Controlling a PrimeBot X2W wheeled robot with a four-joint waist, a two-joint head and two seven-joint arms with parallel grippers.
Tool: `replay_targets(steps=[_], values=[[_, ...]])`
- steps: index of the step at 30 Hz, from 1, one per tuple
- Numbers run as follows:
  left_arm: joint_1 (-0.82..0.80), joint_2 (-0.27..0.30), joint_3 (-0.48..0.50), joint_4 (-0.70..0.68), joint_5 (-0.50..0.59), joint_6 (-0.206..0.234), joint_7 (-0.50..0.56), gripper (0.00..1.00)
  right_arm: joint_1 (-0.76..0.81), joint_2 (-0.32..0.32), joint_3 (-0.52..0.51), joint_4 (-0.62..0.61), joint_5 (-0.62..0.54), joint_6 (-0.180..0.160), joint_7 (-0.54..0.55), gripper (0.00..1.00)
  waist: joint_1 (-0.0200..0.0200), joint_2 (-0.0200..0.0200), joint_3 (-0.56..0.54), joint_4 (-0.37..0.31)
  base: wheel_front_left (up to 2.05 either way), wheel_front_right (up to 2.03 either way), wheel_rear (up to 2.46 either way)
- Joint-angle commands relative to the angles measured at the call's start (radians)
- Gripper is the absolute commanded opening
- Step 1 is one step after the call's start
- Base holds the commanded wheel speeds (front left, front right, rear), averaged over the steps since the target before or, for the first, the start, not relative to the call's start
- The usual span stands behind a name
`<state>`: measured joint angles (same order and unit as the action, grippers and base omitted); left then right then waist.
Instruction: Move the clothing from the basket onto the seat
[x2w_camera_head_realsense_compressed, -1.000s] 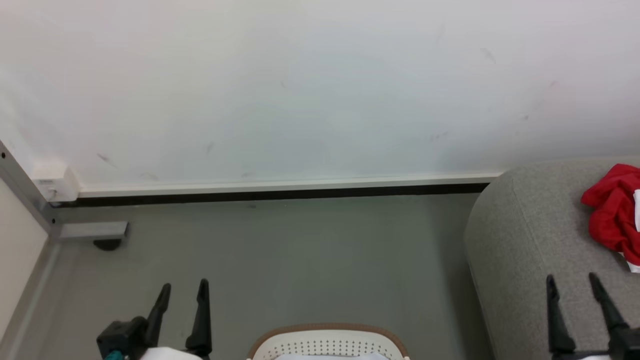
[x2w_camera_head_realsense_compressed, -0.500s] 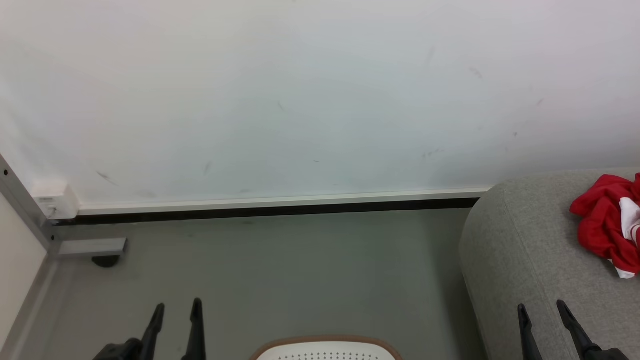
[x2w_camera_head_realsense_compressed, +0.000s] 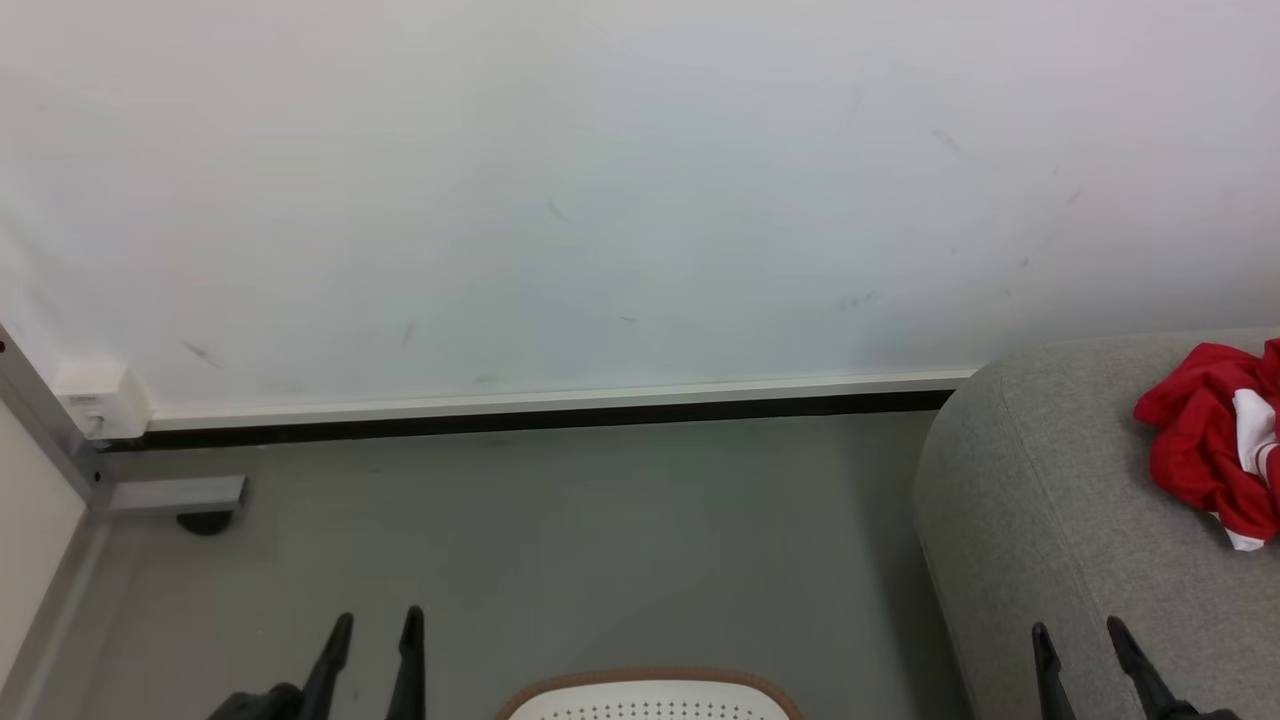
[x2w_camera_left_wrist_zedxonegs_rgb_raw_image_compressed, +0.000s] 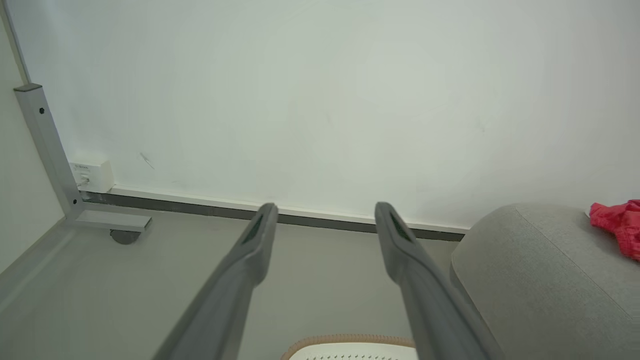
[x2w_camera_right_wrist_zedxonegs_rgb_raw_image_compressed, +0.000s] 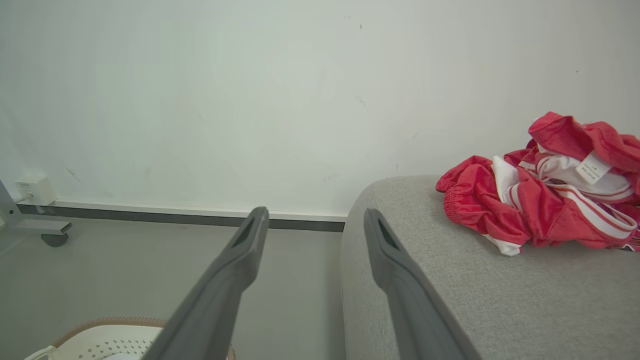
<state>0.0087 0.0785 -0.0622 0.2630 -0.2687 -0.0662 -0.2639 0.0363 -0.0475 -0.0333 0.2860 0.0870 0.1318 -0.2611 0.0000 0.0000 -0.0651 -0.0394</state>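
Red clothing (x2w_camera_right_wrist_zedxonegs_rgb_raw_image_compressed: 500, 210), one heap, lies on the one seat (x2w_camera_right_wrist_zedxonegs_rgb_raw_image_compressed: 500, 300).

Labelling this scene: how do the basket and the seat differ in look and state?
The basket is cream-white perforated plastic with a brown rim; the seat is light-grey fabric. The seat carries crumpled red clothing; the basket's inside is mostly out of frame. Both have rounded outlines.
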Motion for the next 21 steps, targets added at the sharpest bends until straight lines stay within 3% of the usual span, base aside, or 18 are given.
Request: replay_targets(steps=[1, 5, 21], values=[[0.000, 0.000, 0.000, 0.000, -0.001, 0.000, 0.000, 0.00, 0.000, 0.000, 0.000, 0.000, 0.001, 0.000, 0.000, 0.00, 0.0000, 0.0000, 0.000, 0.000, 0.00, 0.00, 0.00], [0.016, -0.007, -0.005, 0.036, -0.006, -0.001, 0.004, 0.00, 0.012, 0.010, -0.002, 0.035, 0.006, 0.000, 0.007, 0.00, 0.0000, 0.0000, 0.000, 0.000, 0.00, 0.00, 0.00], [-0.019, -0.011, 0.036, 0.021, -0.286, -0.007, 0.085, 0.00, -0.030, 0.006, -0.022, 0.022, 0.325, 0.000, 0.086, 0.00, 0.0000, 0.0000, 0.008, 0.005, 0.00, 0.00, 0.00]])
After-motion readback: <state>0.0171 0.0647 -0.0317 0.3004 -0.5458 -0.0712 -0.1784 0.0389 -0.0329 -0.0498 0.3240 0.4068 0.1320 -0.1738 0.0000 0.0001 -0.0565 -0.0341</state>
